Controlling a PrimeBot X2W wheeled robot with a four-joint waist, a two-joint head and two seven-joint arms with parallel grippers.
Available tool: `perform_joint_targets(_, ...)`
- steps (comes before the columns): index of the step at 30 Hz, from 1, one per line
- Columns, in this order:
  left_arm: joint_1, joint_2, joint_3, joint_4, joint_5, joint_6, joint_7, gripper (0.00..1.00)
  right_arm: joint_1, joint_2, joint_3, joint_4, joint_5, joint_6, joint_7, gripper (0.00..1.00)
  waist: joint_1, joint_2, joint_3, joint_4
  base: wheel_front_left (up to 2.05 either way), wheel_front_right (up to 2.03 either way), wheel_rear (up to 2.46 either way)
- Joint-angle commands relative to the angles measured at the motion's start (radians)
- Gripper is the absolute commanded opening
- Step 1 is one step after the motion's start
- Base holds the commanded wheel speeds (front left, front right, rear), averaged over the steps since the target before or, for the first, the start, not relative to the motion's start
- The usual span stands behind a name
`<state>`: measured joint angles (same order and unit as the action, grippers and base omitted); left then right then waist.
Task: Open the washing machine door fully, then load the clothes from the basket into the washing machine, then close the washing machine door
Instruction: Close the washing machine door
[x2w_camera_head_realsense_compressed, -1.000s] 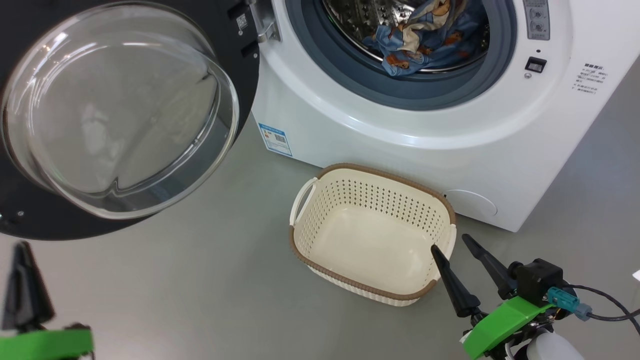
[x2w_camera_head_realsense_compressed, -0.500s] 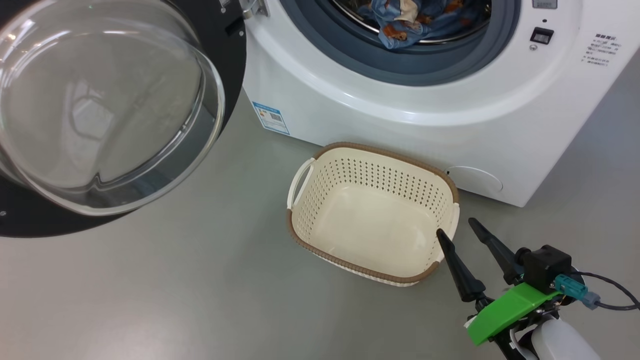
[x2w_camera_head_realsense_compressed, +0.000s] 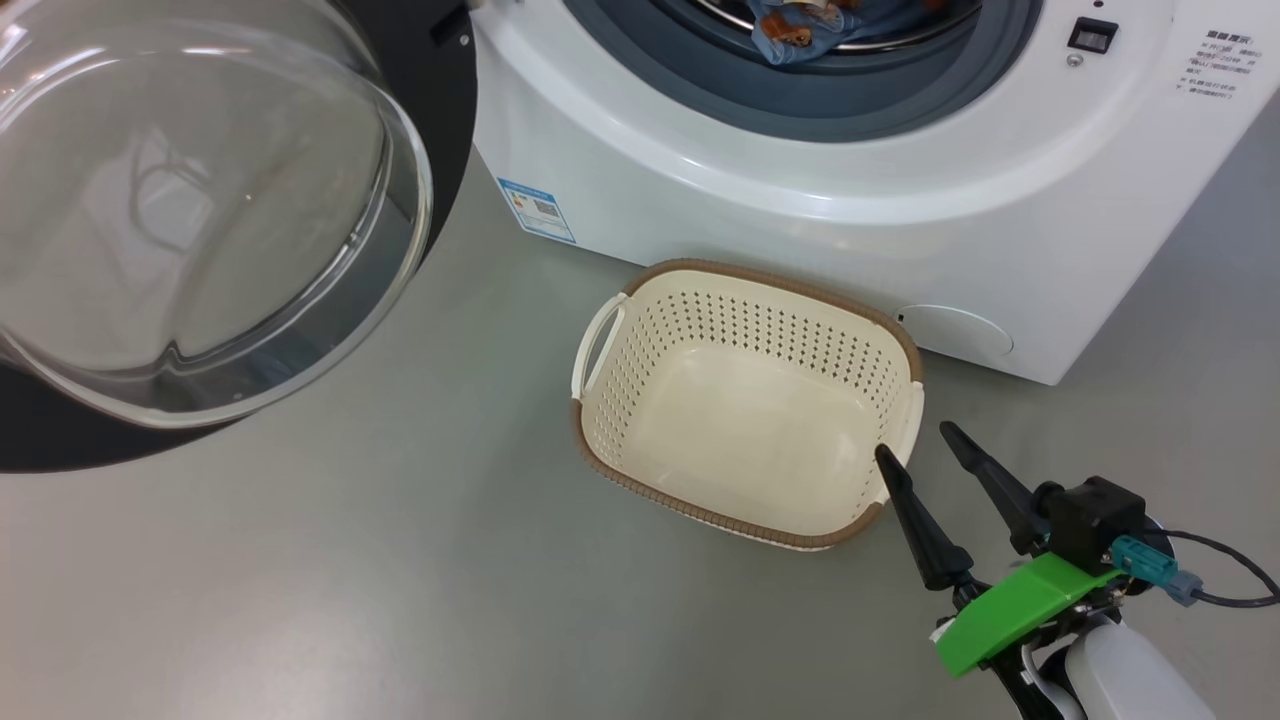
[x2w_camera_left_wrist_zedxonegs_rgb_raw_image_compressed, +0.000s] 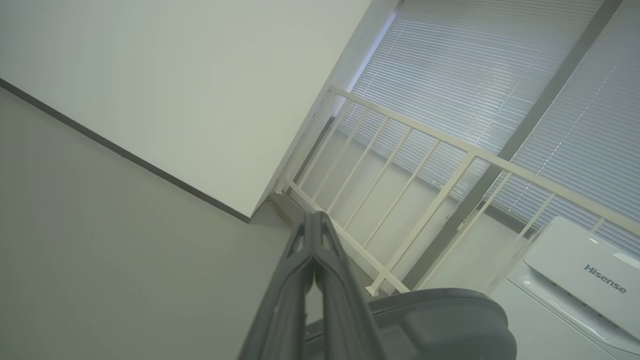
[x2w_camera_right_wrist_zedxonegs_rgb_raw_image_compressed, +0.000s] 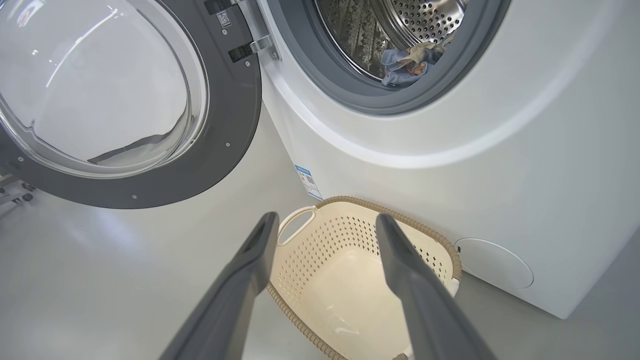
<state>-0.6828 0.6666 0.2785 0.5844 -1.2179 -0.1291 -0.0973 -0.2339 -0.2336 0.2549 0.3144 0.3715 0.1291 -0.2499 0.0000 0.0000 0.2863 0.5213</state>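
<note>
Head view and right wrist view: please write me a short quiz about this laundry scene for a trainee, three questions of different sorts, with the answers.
1. True or false: the basket is empty.
2. Where do the clothes lie? A: on the floor. B: inside the washing machine. C: in the basket.
3. Fill the gap: the door of the washing machine stands ___.

Key: 1 true; 2 B; 3 open.

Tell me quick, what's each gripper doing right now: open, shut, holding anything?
Left gripper: shut, fingers pressed together with nothing between them.
Right gripper: open and empty, fingertips at the basket rim.
</note>
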Motion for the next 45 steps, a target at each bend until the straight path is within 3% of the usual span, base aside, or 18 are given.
perform_joint_targets(1,-0.052,0.107,-0.001,0.036,-0.027,-0.002,0.061,0.00,-0.025,0.002,0.033,-0.021,-0.007,0.002,-0.012,1.00,0.0000,0.0000,0.009,-0.004,0.00,0.00,0.00)
perform_joint_targets(7,-0.130,0.168,-0.073,0.177,-0.068,-0.002,0.202,0.00,-0.035,-0.009,0.050,-0.023,-0.007,0.002,-0.012,1.00,0.0000,0.0000,0.035,-0.016,0.00,0.00,0.00)
perform_joint_targets(18,-0.193,0.178,-0.132,0.261,-0.145,-0.002,0.399,0.00,-0.057,-0.022,0.068,-0.029,-0.016,0.002,-0.012,1.00,0.0000,0.0000,0.091,-0.037,0.00,0.00,0.00)
perform_joint_targets(35,-0.175,0.176,-0.144,0.267,-0.170,-0.002,0.353,0.00,-0.089,-0.026,0.079,-0.032,-0.021,0.002,-0.012,1.00,0.0000,0.0000,0.138,-0.049,0.00,0.00,0.00)
perform_joint_targets(45,-0.169,0.180,-0.169,0.270,-0.190,-0.002,0.399,0.00,-0.094,-0.019,0.078,-0.033,-0.020,0.002,-0.012,1.00,0.0000,0.0000,0.139,-0.062,0.00,0.00,0.00)
